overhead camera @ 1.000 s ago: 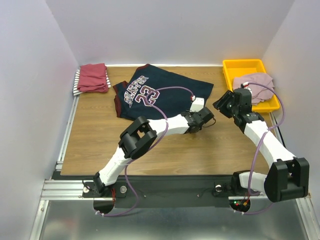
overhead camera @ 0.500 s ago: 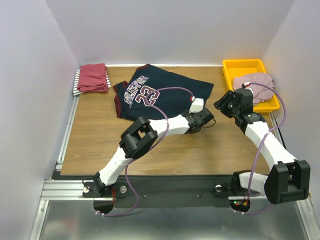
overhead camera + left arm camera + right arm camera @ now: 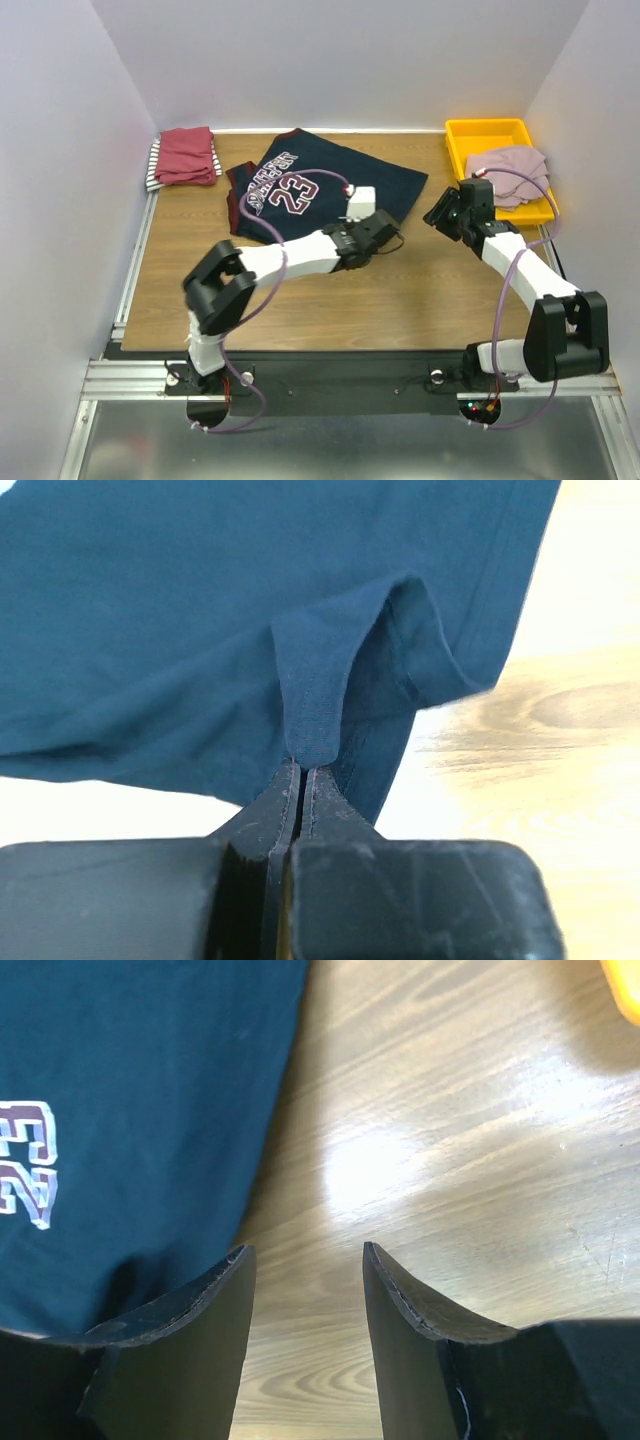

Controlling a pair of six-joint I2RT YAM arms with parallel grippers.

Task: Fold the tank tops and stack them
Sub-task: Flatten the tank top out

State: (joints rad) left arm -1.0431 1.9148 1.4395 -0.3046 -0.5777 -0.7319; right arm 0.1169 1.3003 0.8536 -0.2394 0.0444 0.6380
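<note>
I fear the thin navy jersey (image 3: 180, 610) fold may slip from my clamped left gripper (image 3: 302, 772), since the right gripper (image 3: 306, 1260) is apart.

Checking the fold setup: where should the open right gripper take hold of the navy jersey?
Pinch the navy jersey at its straight edge facing the right gripper, coming in low from the bare wood. That edge lies flat and exposed, clear of the left gripper's pinch.

Bright, even light from above, soft shadows. White glare on the table (image 3: 370, 1175) in right wrist view; washed-out, blurred wood in left wrist view.
</note>
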